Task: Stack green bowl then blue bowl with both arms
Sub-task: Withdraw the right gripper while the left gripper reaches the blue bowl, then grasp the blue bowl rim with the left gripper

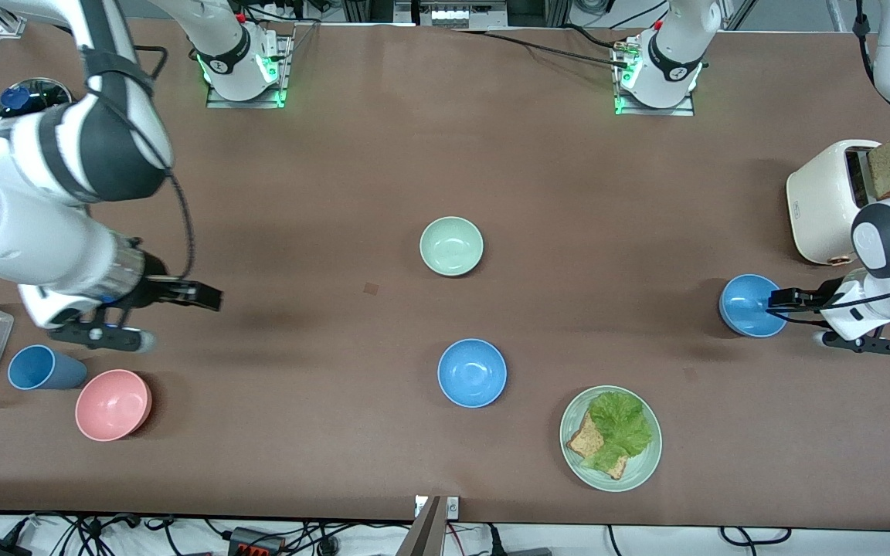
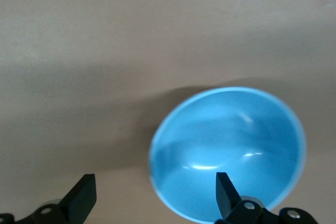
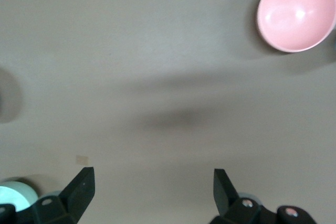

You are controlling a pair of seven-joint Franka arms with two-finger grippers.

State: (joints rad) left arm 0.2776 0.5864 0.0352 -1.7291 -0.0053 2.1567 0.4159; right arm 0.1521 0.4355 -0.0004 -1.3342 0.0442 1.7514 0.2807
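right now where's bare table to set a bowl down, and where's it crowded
Bare table lies between the green bowl and the arm bases, and between the pink bowl and the middle blue bowl. It is crowded around the blue cup and by the toaster.

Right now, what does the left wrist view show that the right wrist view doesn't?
Only the left wrist view shows a blue bowl, right at the open left gripper, one finger over its rim. Only the right wrist view shows the pink bowl, a sliver of the green bowl at the picture's edge, and the open right gripper holding nothing. Both share the bare brown table and open, empty fingers.
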